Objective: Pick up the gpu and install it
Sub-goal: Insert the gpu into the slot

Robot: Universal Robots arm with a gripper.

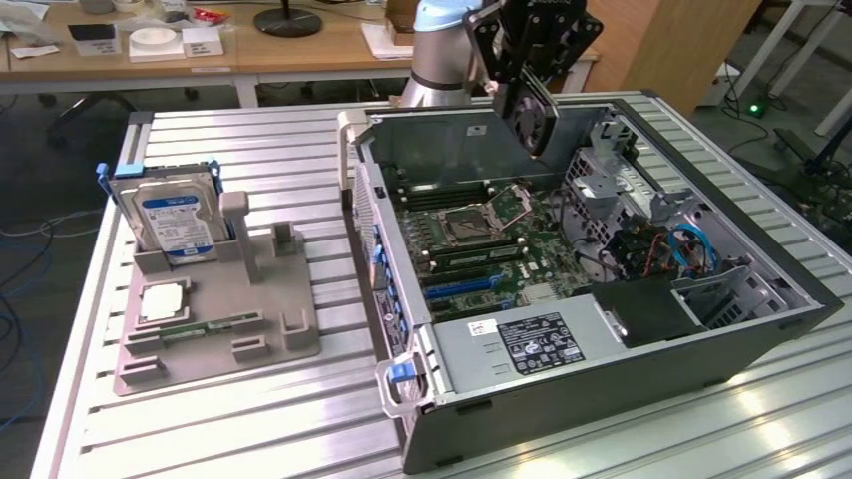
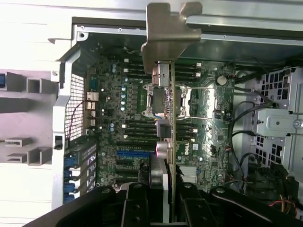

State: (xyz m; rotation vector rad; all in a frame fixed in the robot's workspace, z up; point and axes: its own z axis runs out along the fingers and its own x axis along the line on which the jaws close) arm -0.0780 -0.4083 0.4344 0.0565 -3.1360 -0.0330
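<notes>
gpu (image 2: 166,80), green card, upright, held aloft

Exterior view: soft, even room light, seemingly from above, no hard shadows. The ribbed metal table (image 1: 239,419) gives bright glare streaks at the near edge, esp. toward the exterior view's right. The inside of the PC case (image 1: 639,389) is darker, w/ shade below its far wall. Wrist view: the table beside the case is washed out to white w/ a pinkish tint. The motherboard (image 2: 137,118) looks dim and greenish, the gpu (image 2: 170,42) bracket has a dull grey shine, and the gripper (image 2: 163,196) is almost a black mass.
</notes>
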